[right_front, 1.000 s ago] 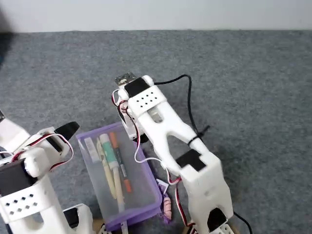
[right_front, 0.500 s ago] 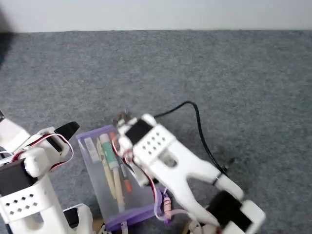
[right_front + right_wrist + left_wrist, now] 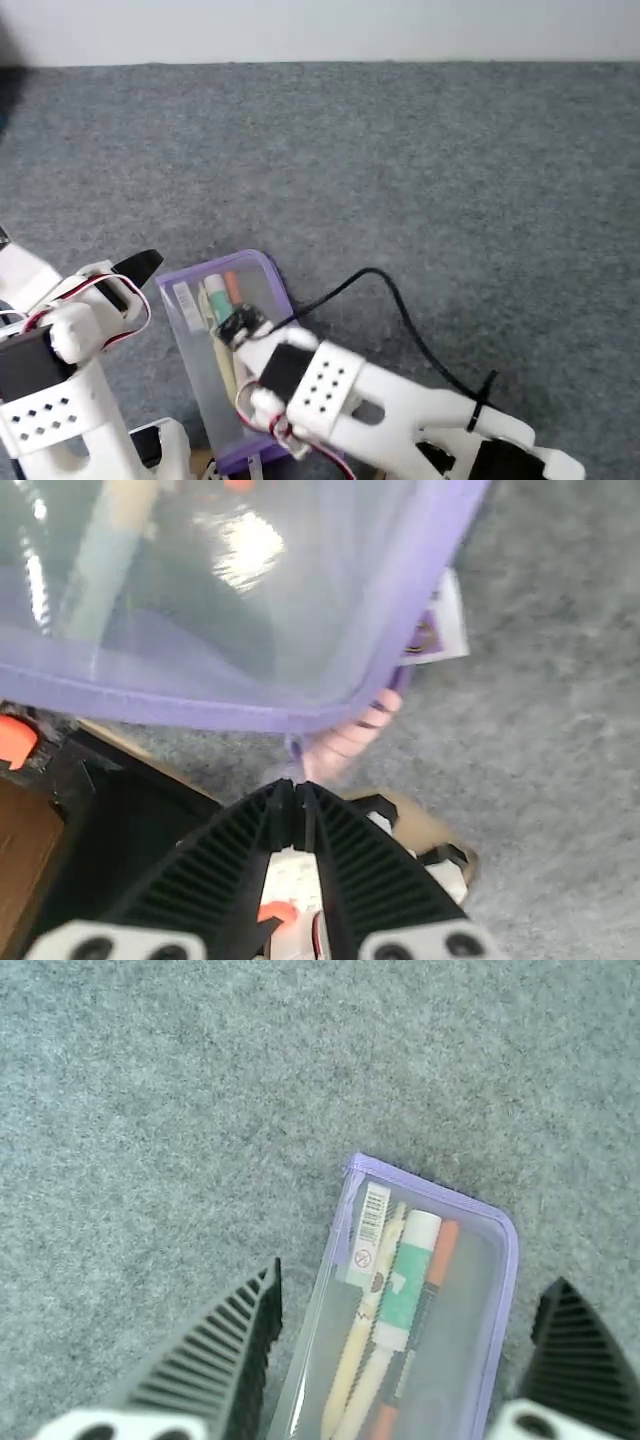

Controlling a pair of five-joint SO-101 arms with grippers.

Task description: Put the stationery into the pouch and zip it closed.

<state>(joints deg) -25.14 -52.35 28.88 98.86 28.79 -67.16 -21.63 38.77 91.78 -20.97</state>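
Overlapping the pouch (image 3: 250, 290), the right hand (image 3: 297, 785) is shut on nothing near a pink charm (image 3: 345, 742); left hand (image 3: 415, 1275) spread.

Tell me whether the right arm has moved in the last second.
Yes. The right arm pulled back toward its base, from beyond the far end of the pouch to over its middle.
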